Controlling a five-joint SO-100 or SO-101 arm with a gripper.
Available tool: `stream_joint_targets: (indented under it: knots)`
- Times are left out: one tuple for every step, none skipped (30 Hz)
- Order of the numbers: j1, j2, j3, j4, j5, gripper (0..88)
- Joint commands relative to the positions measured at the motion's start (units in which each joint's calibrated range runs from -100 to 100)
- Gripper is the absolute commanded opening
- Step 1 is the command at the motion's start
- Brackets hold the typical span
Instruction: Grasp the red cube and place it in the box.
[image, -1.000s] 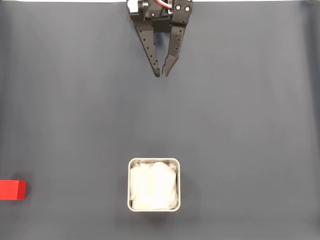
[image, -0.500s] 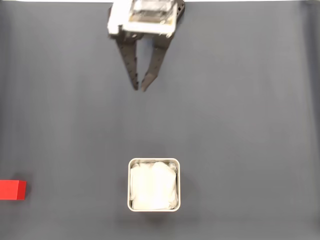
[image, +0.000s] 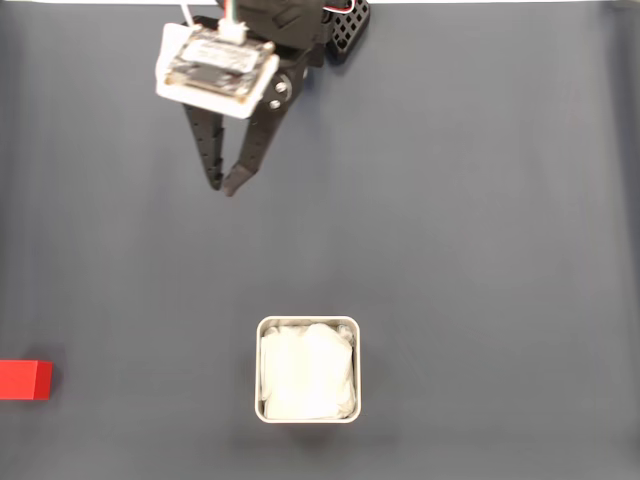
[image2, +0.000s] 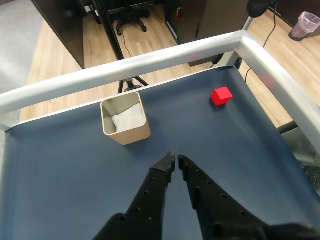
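the pincer (image: 222, 187) hangs nearly clenched and empty above the desk (image: 480, 250), well apart from the red cube (image: 25, 380) and the box (image: 307, 369).

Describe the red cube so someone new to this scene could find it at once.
In the fixed view, start from the dark blue mat and go to its lower left edge, well left of the box. The red cube sits there alone, partly cut off by the frame. It is the one bright red, flat-faced block.
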Motion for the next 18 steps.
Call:
stream_joint_targets:
  knots:
    - [2.5,0.9,-2.7,-2.7,-0.5,0.0]
    - [3.0,1.3,-2.7,-2.8,-0.3,0.0]
    - [3.6,1.8,-2.7,-3.0,-0.1,0.0]
    - [4.1,2.2,-2.7,-3.3,0.0,0.0]
    - [4.7,2.6,-2.7,-3.6,0.0,0.0]
    - [5.3,3.1,-2.7,-4.1,0.0,0.0]
    - [5.8,3.5,-2.7,-4.6,0.1,0.0]
    - [6.4,4.0,-2.7,-5.1,0.2,0.2]
    - [7.0,4.6,-2.7,-5.9,0.4,0.2]
    - [7.5,5.2,-2.7,-6.5,0.5,0.2]
    - [8.0,5.8,-2.7,-7.2,0.6,0.3]
    - [8.6,6.4,-2.7,-7.7,0.8,0.8]
    - [9.1,7.1,-2.7,-8.2,1.0,1.2]
    - [9.5,7.7,-2.7,-8.8,1.1,1.7]
    - [10.0,8.4,-2.7,-9.3,1.2,2.6]
    - [10.3,9.0,-2.7,-9.7,1.3,3.5]
    - [10.7,9.6,-2.7,-10.3,1.4,4.2]
    - [10.9,10.2,-2.7,-10.9,1.4,5.6]
